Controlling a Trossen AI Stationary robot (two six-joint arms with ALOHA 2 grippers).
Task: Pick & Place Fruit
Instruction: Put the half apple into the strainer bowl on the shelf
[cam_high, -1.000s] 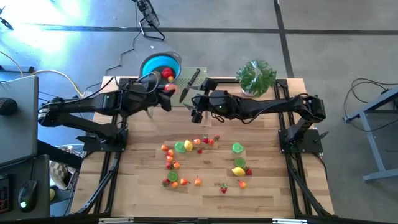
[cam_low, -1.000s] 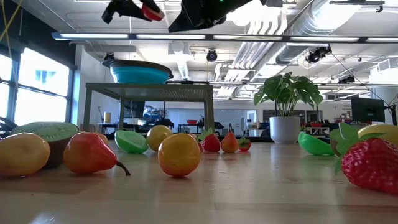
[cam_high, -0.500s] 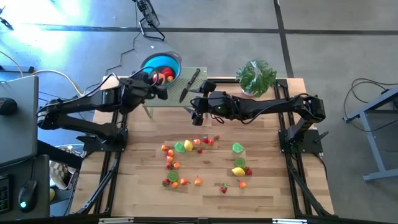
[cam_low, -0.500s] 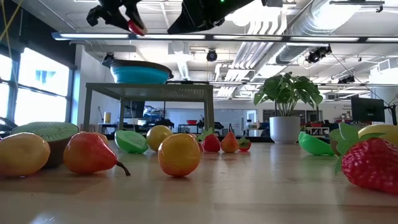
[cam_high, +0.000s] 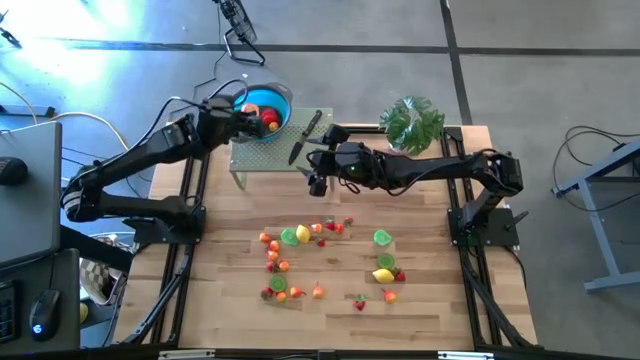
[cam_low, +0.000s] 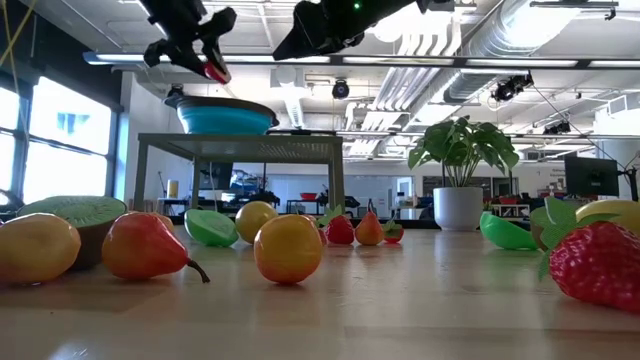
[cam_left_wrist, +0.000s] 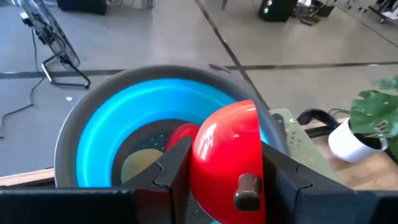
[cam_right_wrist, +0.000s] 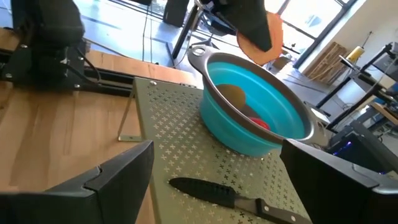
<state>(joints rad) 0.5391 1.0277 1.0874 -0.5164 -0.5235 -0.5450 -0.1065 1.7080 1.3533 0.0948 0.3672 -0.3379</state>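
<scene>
Glossy red apple half (cam_left_wrist: 227, 149), brown stem, gripped over blue bowl (cam_left_wrist: 106, 140)

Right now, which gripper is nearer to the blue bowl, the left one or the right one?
The left. The left gripper is above the blue bowl, shut on a red apple half. The right gripper hangs open beside the raised stand, away from the bowl.
</scene>
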